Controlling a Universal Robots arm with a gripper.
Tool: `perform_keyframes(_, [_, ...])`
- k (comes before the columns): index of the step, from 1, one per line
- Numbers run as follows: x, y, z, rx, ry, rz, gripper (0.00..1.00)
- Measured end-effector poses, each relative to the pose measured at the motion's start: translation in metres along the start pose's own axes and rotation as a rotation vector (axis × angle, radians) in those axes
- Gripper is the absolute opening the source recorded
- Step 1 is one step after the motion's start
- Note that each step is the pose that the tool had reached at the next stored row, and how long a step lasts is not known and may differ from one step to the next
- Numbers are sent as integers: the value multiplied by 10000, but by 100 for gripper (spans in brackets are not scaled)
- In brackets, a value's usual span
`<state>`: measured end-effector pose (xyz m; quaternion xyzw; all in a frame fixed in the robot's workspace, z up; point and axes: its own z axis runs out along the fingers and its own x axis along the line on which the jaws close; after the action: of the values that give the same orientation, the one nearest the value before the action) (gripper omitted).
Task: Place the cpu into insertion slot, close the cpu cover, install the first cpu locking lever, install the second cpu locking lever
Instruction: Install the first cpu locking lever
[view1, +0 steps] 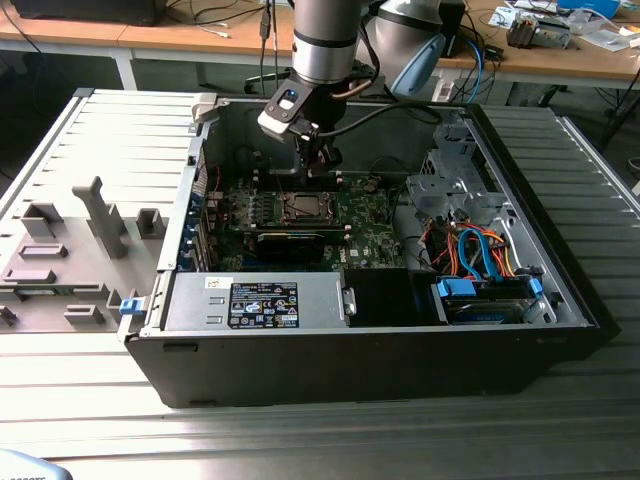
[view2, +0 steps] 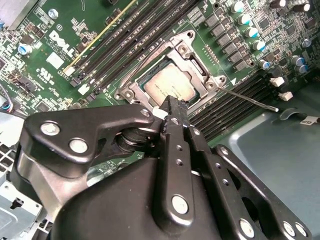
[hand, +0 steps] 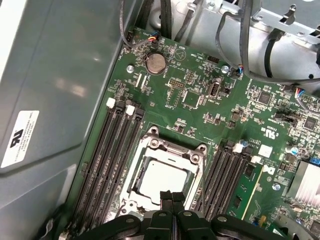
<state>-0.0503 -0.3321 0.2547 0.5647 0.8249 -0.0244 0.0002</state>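
Note:
The cpu (view2: 170, 85) (hand: 159, 179) lies flat in the insertion slot (view1: 300, 207) on the green board, grey-beige face up. The silvery cpu cover (view2: 194, 56) (hand: 172, 149) lies down around it, the chip showing through its window. A thin locking lever (view2: 252, 100) sticks out from one socket corner over the black memory slots. My gripper (view2: 172, 105) (hand: 171, 196) (view1: 322, 160) hangs just above one edge of the socket, shut with nothing between the fingers. In both wrist views its black fingertips cover part of that edge.
The open computer case (view1: 560, 300) surrounds the board, with a power supply (view1: 260, 300) in front and a drive cage with coloured cables (view1: 475, 255) at the exterior view's right. Long black memory slots (hand: 112, 150) flank the socket. A grey fixture plate (view1: 70, 250) lies at the exterior view's left.

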Motion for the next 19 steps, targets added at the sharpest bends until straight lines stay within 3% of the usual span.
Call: perform_keyframes(19, [0, 0, 0, -21, -29, -733, 11])
